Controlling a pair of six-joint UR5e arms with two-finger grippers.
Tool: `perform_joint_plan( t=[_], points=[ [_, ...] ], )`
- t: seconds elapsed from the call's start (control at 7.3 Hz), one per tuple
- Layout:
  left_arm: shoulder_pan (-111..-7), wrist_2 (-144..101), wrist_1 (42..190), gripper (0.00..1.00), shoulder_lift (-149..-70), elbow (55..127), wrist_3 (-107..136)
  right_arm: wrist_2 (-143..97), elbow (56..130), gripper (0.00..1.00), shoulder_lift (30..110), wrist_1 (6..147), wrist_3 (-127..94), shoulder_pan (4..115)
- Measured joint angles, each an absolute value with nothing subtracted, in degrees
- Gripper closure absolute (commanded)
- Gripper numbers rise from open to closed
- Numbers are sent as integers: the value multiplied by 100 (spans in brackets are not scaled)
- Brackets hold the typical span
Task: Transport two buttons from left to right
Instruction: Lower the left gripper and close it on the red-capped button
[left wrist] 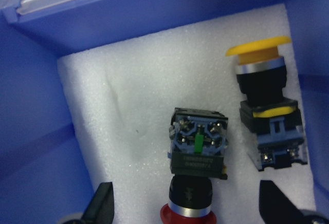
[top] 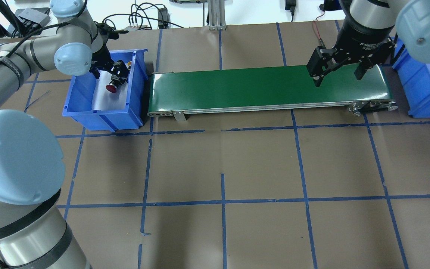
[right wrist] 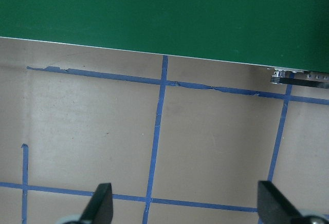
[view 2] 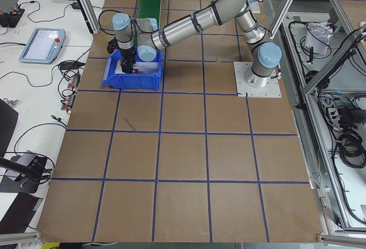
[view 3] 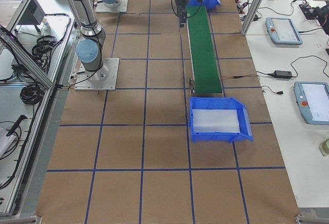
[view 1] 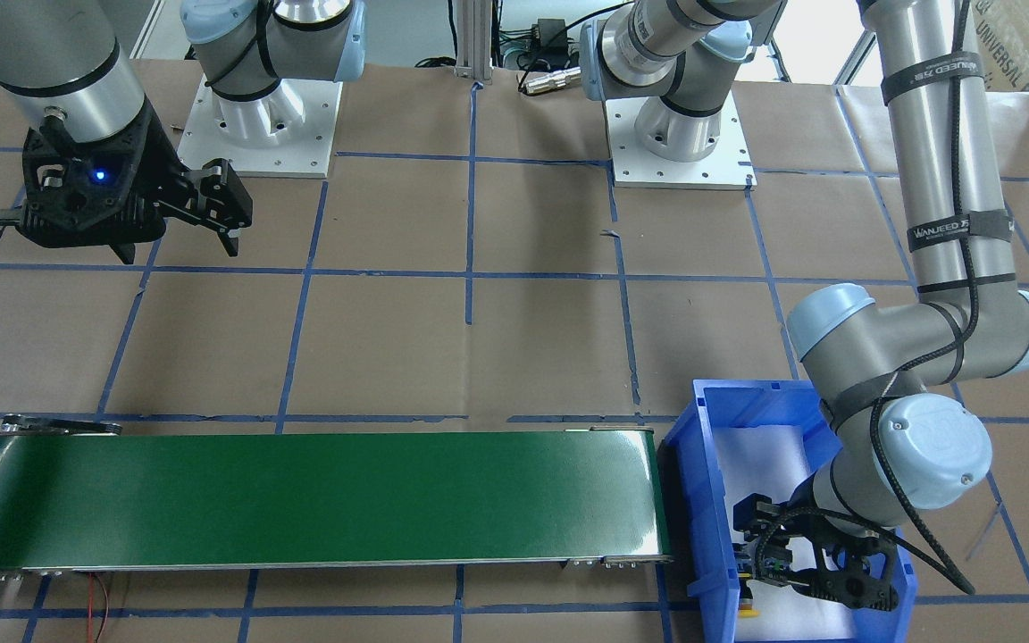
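Papered table [top: 259, 168], bin [top: 99, 119] holding red button [left wrist: 198, 149], yellow button [left wrist: 262, 88]

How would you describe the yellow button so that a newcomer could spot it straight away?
Find the green belt; the blue bin at its end under the left arm has a white foam lining. Two buttons lie on it: the yellow button sits by the bin's wall, and its yellow cap sets it apart from the red button beside it.

left tool [top: 120, 76] low, jaws apart | right tool [top: 338, 78] high, jaws apart
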State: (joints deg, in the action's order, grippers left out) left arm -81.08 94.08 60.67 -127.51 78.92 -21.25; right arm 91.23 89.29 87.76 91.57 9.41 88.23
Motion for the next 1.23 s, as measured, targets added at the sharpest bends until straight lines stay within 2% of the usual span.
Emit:
perform_joint_plan(
  t=[0.96,1.1,1.23],
  points=[
    [-8113,9388,6025,7,-12834,7891,-2084,9123,8955,0,8780,9157,940,8824],
    [-8110,9382,5983,7,-12838,7910,-2085,9123,8956,0,8780,9155,940,8824],
    [-8104,9379,5955,2,-12838,7903,-2089,9123,8956,0,8780,9156,941,8824]
  ],
)
